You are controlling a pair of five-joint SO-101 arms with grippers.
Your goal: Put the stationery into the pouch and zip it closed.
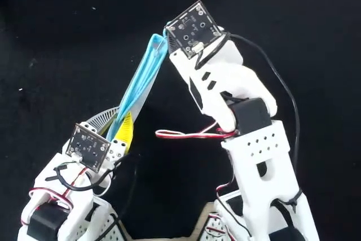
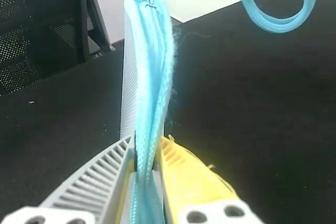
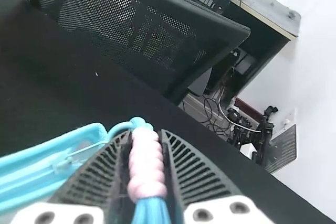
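Black cloth covers the table [image 1: 67, 55]. In the high view the light-blue pouch [image 1: 141, 77] hangs taut above it, running from 7 o'clock up toward 12. The left arm sits low at 7 o'clock. The right arm rises from 5 o'clock and bends over to 12.

The left wrist view shows the left gripper [image 2: 147, 140] clamped on the pouch's near edge, one grey finger and one yellow, with a blue strap loop [image 2: 278, 24] beyond.

The right wrist view shows the right gripper [image 3: 143, 135] pinching a pink beaded pull [image 3: 143, 163] at the pouch's far end, a mesh chair [image 3: 142, 35] behind.
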